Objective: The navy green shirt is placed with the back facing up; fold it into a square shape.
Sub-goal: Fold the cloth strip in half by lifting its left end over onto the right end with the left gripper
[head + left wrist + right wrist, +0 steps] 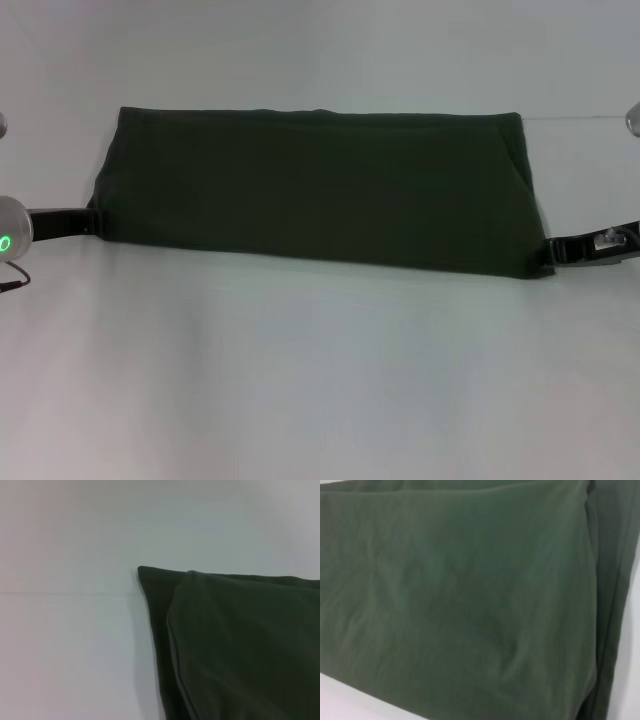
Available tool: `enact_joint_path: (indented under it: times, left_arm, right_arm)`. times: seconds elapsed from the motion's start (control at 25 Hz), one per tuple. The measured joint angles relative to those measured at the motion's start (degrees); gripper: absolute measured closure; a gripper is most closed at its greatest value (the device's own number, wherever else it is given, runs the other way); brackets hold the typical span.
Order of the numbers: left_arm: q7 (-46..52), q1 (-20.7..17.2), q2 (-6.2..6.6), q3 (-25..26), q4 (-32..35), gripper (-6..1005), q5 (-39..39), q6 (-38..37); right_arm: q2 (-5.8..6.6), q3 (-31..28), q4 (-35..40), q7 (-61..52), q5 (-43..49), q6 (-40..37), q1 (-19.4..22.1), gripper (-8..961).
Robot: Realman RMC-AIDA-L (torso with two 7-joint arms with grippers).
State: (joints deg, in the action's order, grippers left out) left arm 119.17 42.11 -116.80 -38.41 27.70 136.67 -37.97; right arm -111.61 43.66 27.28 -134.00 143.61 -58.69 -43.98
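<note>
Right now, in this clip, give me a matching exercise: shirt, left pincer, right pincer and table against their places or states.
Things:
1. navy green shirt
2. left pincer
3. right pincer
4. table

Places or states:
A. at the shirt's near corner on the robot's right
B. pale, bare in front of the shirt
C. lies flat as a long dark band
D. at the shirt's near corner on the robot's left

Pairs: 1-C, 2-D, 3-A, 4-B

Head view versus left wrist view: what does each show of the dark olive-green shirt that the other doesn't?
Only the head view shows the whole dark olive-green cotton shirt as a long folded band, with the left gripper at its near-left corner and the right gripper at its near-right corner. Only the left wrist view shows one end close up, an upper layer overlapping a lower one along a seamed edge. Both show the white table.
</note>
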Motion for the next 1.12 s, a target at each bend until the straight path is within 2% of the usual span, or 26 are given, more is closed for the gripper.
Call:
enact_joint_path:
  times: [0.12,0.48,0.8,1.0,1.12]
  left_arm:
    - [0.00,-0.14,0.01,0.00,0.29,997,0.00,-0.83]
    - [0.61,-1.56,0.13,0.58,3.87,996,0.00,-7.08]
    - [1.46,-2.12,0.17,0.72,5.33,996,0.00,-9.41]
    - [1.68,-2.41,0.33,0.72,6.30,996,0.00,-11.90]
    - [2.45,-3.15,0.76,0.70,7.62,996,0.06,-15.88]
  right_arm:
    - [0.07,-0.18,0.45,0.07,-0.07,-0.19,0.25,917]
    - [0.52,-0.08,0.72,1.00,-0.22,-0.92,0.34,916]
    - [0.67,-0.29,0.81,2.45,-0.26,-1.14,0.39,916]
    - [1.00,-0.55,2.72,2.99,-0.46,-3.87,1.20,916]
    - [1.21,-0.61,4.27,3.53,-0.51,-6.47,1.75,917]
